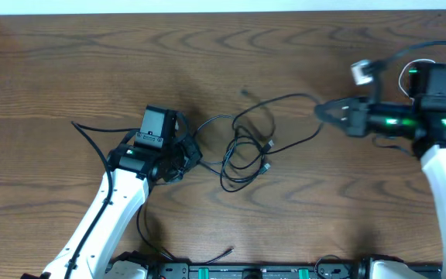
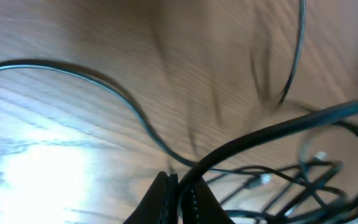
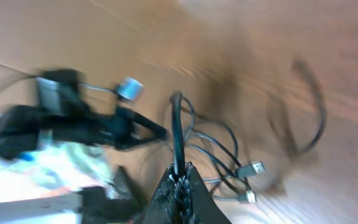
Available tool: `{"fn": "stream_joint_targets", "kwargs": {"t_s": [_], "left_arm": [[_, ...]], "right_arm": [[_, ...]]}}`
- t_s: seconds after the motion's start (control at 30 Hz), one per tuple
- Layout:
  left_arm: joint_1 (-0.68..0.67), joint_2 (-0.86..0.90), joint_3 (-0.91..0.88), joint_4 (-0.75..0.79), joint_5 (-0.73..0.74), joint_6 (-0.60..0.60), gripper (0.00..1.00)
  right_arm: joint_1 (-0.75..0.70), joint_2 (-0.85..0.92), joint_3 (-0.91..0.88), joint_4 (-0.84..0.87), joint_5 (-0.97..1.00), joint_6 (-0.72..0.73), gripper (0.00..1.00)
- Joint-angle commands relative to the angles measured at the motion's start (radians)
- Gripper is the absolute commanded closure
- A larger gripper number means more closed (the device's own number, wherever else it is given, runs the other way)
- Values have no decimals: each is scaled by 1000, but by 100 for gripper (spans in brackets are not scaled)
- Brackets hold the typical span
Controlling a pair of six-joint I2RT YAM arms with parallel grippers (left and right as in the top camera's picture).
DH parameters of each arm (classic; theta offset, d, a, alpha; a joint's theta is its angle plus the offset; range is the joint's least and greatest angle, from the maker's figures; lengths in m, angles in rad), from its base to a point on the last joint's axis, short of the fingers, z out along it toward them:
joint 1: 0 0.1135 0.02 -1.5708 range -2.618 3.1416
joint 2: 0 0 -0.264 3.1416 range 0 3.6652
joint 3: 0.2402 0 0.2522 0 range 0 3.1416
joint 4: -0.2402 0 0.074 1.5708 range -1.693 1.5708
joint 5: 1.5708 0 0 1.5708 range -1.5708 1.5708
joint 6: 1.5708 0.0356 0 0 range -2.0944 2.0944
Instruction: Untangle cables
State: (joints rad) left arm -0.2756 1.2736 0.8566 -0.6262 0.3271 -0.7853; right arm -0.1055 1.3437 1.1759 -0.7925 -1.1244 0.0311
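**Item 1: cables.** A loose knot of thin black loops hanging above the wooden table, about mid-table. Two small plug ends lie within the knot. No white cord can be made out among them. All places below are given from this knot.

**Item 2: left gripper.** At the knot's left edge, touching it. The left wrist view shows the fingers pinched together on one black strand, which arcs away to the right. My guess is that it grips here to anchor this side while the other side is drawn off.
Pose: the arm comes up from the near-left of the knot, with the wrist bent in towards it and low over the wood.

**Item 3: right gripper.** To the right of the knot and clear of its main loops. The fingers are closed on a black strand that stands up out of them. It probably holds out here to pull a loop free sideways.
Pose: the forearm rises from the near-right, and the wrist is turned level so the fingers point back at the knot. This view is blurred.
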Motion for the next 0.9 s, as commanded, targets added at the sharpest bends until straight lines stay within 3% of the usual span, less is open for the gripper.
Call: {"fn": "stream_joint_targets", "kwargs": {"t_s": [0.0, 0.33, 0.47, 0.63, 0.73, 0.87], "left_arm": [[5, 8, -2, -33, -122, 19, 92], [5, 8, -2, -150, -400, 29, 92], [5, 8, -2, -189, -495, 29, 92], [5, 8, -2, -206, -513, 29, 92], [5, 8, -2, -203, -510, 28, 92], [5, 8, -2, -188, -448, 32, 92]], "right_arm": [[-138, -26, -2, 32, -381, -82, 99], [-560, -26, -2, 69, -433, -45, 99], [-743, -25, -2, 45, -330, 44, 99], [-956, -26, -2, -79, -168, 80, 99], [-1022, -25, -2, -151, -99, 80, 99], [-987, -25, -2, -163, -89, 73, 99]]}}
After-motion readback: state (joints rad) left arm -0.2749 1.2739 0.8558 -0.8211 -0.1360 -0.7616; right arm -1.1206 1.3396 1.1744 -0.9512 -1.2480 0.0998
